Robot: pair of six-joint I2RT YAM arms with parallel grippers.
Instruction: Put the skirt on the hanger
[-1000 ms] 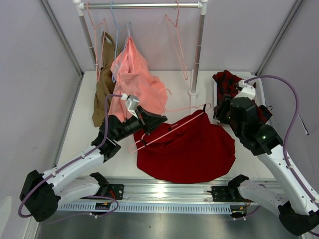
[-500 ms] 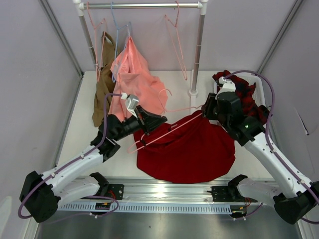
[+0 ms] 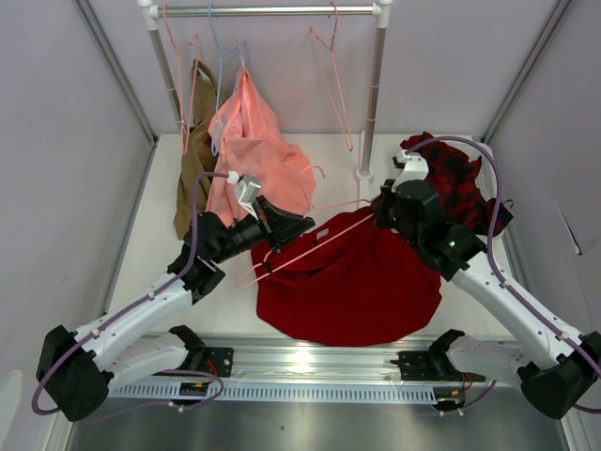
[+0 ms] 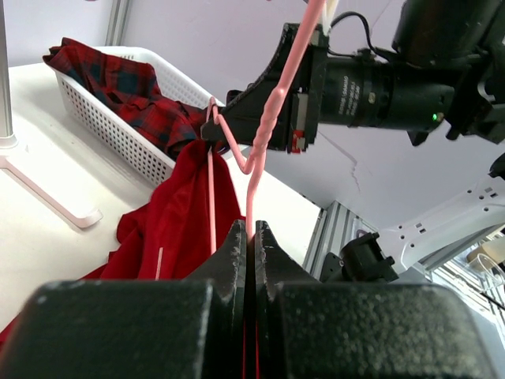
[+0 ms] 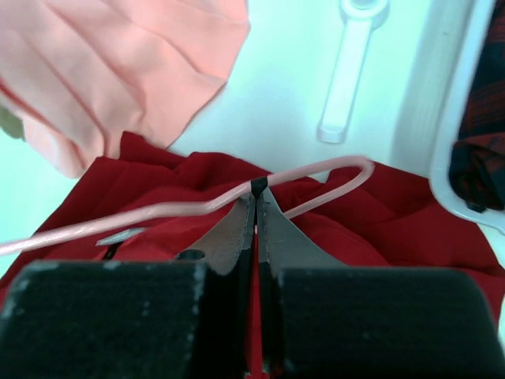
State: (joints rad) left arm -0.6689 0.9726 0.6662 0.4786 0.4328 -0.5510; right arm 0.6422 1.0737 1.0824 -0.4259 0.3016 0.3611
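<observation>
The deep-red skirt (image 3: 362, 282) lies spread on the table near the front edge. The pale-pink hanger (image 3: 300, 249) slants across the skirt's top edge, raised off the table. My left gripper (image 3: 302, 227) is shut on the hanger wire (image 4: 264, 134), which rises straight out of its tips. My right gripper (image 3: 378, 212) is shut at the hanger's far end. There the wire (image 5: 158, 212) crosses its fingertips and a black loop of the skirt (image 5: 158, 245) is at their tips. In the left wrist view the skirt (image 4: 181, 229) hangs from that end.
A clothes rack (image 3: 272, 11) stands at the back, its foot (image 3: 364, 174) just behind the hanger. On it hang a salmon garment (image 3: 249, 141), a brown one (image 3: 192, 178) and spare wire hangers (image 3: 333, 85). A white basket (image 4: 118, 130) holds a checked garment (image 3: 460, 174) at right.
My right arm has swung left from the basket to the hanger's far end, and its jaws have gone from open to shut there. The left arm has held still.
</observation>
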